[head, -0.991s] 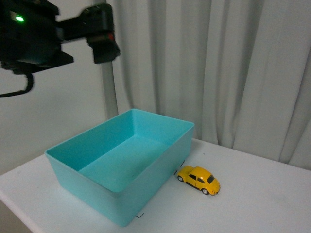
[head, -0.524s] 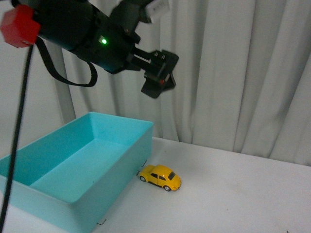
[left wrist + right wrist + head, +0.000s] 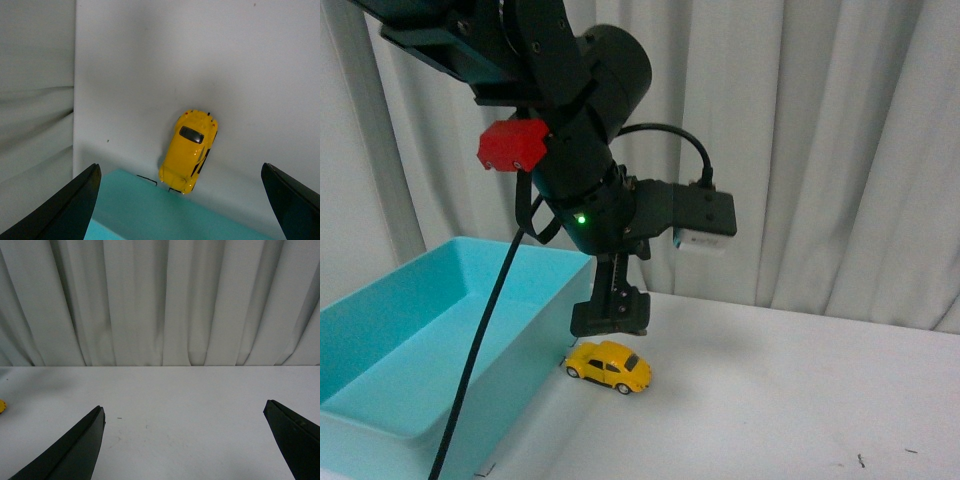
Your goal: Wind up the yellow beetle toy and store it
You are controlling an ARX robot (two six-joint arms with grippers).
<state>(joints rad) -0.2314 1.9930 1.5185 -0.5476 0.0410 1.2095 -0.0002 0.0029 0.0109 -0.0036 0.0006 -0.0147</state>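
On white matte tabletop (image 3: 800, 400), the small glossy yellow beetle toy car (image 3: 608, 365), w/ rounded body, dark windows & black wheels, is sitting upright just beside the long wall of the smooth teal plastic rectangular bin (image 3: 380, 330); can't tell if it is touching. Black left gripper (image 3: 610, 318) is hanging directly above the car, pointing down, its dark tapered fingers (image 3: 75, 200) spreading wide either side & gripping nothing. A thick black cable (image 3: 470, 380) is drooping across the bin's front. Pale pleated fabric curtain (image 3: 840, 150) is hanging behind the table. Right gripper (image 3: 182, 410) is facing that curtain over bare table, well apart from the car, fingers likewise gaping, nothing between them.
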